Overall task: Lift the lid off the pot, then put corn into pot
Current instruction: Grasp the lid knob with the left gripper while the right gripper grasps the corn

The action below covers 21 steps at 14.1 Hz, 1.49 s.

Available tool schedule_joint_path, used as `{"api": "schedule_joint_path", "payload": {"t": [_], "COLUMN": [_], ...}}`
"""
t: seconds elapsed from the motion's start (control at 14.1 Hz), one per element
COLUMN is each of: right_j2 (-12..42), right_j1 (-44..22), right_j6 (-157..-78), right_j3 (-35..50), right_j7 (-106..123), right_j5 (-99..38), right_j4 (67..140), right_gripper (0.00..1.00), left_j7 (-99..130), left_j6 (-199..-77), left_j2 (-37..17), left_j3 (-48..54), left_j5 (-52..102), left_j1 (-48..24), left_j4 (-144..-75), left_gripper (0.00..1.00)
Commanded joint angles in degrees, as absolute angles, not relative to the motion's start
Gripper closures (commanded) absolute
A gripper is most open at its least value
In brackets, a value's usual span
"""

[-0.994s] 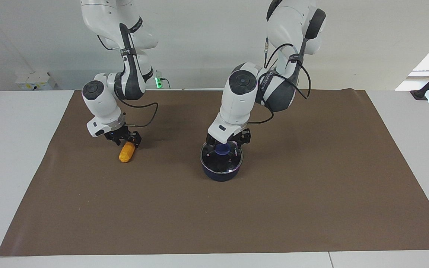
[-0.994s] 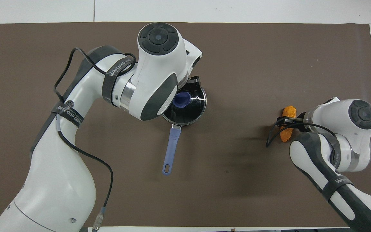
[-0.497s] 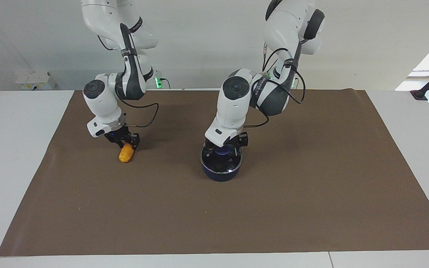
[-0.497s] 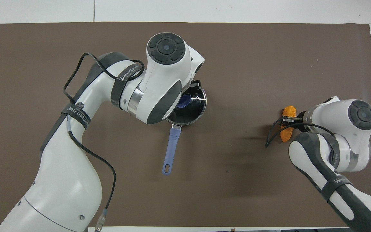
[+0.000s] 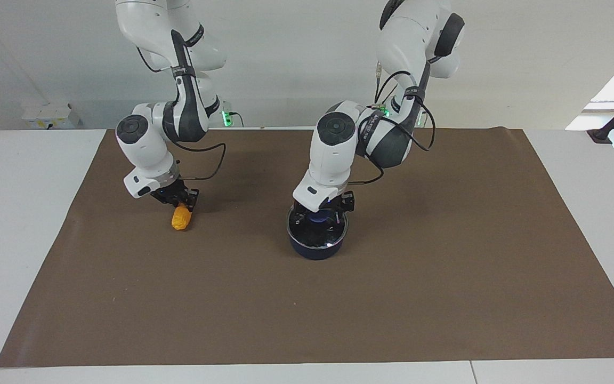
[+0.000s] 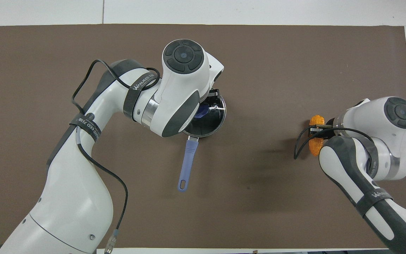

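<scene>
On one brown mat (image 5: 445, 277): one lidded pot (image 5: 315, 249), one corn (image 5: 180, 218), the pot under an open pincer, the corn in a closed one.

It looked like a robotics lab; two white arms stood at a white table (image 5: 19, 213) spread with a brown mat (image 5: 445, 266); behind were a bare pale wall (image 5: 285, 64) and perhaps a socket box (image 5: 48, 114).
</scene>
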<state>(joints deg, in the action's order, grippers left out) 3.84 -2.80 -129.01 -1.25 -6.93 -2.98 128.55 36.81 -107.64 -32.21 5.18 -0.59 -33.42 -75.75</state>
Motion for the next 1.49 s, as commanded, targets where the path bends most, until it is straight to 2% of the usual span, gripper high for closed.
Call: {"api": "schedule_joint_path", "payload": {"t": [0.0,0.35,1.06,1.21,1.42], "right_j2": [4.0,2.8,3.4,3.8,4.0], "right_j1": [-2.8,-2.6,-4.7,-4.8,-5.0], "right_j6": [-124.5,-120.3,-119.6,-119.1,-118.1], "right_j3": [-0.9,-1.0,-0.8,-0.8,-0.7], "right_j7": [-3.3,1.1,2.5,2.9,3.0], "right_j5": [-2.4,-2.1,-3.2,-3.2,-3.2], "right_j4": [124.5,122.4,119.9,118.8,117.5], "right_gripper": [1.00,1.00,1.00,1.00,1.00], "left_j7": [37.4,37.9,38.9,39.0,39.1], "left_j6": [-109.2,-109.5,-109.7,-109.8,-109.9], "left_j2": [-30.8,-30.4,-30.1,-30.1,-30.0], "left_j3": [4.6,4.6,4.7,4.7,4.7], "left_j5": [-1.7,-1.4,-1.1,-0.9,-0.3], "left_j1": [-34.3,-34.9,-34.8,-34.8,-34.8], "left_j4": [-77.9,-79.0,-79.5,-79.5,-79.5], "left_gripper": [0.00,0.00,0.00,0.06,0.24]}}
